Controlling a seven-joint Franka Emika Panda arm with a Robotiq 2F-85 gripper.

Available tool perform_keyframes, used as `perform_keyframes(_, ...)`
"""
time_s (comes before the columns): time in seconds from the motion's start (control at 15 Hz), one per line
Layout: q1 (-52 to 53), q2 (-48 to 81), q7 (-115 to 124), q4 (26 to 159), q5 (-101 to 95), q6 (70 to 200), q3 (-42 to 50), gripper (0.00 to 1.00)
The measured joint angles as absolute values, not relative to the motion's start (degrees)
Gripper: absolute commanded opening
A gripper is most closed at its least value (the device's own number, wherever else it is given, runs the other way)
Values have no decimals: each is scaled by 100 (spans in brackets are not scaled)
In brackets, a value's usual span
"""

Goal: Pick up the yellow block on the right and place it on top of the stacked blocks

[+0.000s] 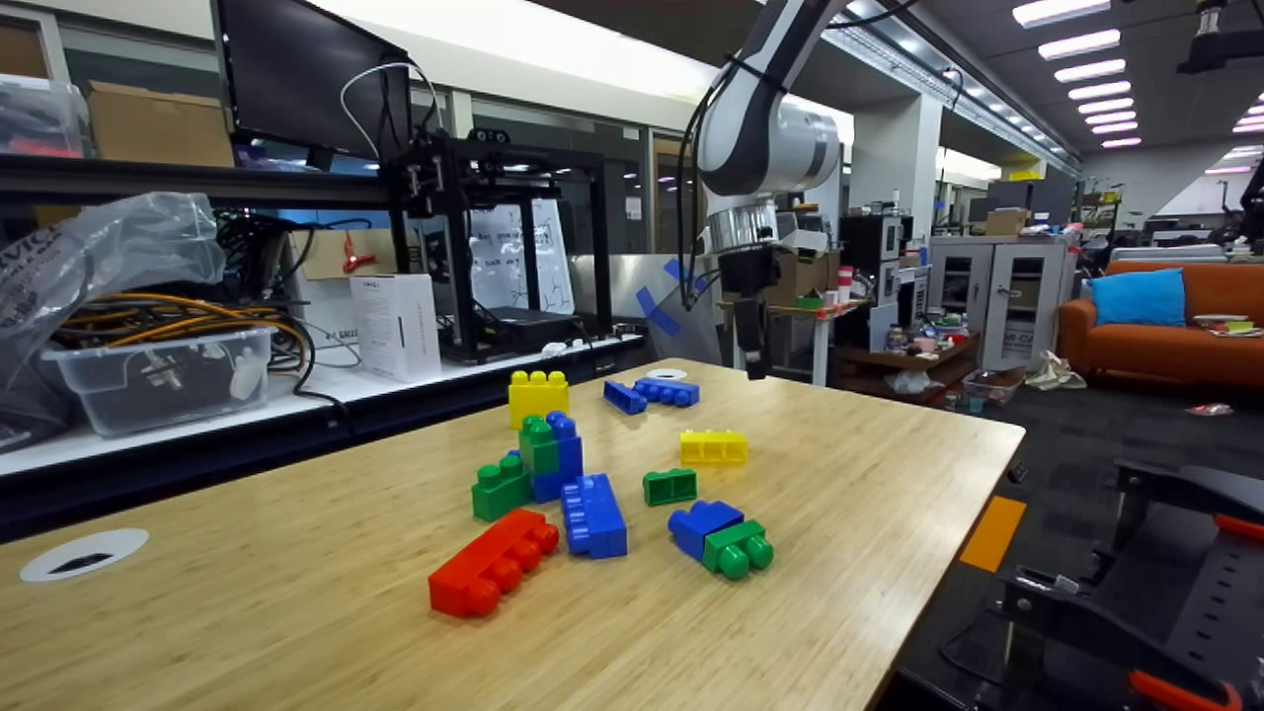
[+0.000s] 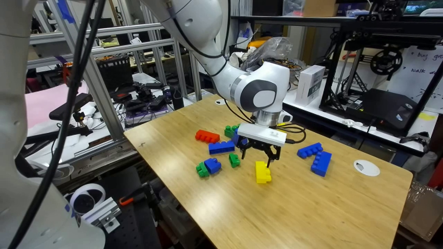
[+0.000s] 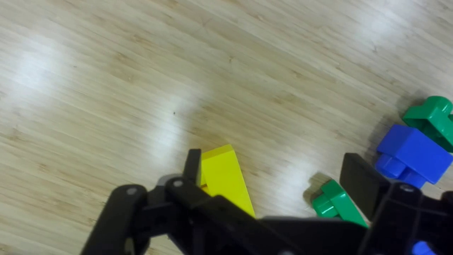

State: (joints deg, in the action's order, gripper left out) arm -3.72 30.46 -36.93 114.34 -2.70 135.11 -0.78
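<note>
Pale, wood-grained tabletop (image 2: 311,207) bears the yellow block (image 1: 713,447), smooth-sided, knobbed plastic lying on its side, with the black gripper (image 2: 255,162) hanging near it, jaws spread wide, holding nothing, and a chunky green-and-blue stack (image 1: 540,449) standing apart.

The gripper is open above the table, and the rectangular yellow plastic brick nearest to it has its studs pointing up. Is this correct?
Not quite: an exterior view shows the rectangular yellow plastic brick with its studs pointing sideways. The gripper is indeed open above the table.
</note>
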Motion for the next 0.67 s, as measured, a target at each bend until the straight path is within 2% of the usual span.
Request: perform_keyframes(0.67, -377, 3091, -3724, 11408, -270, 13571, -122, 100)
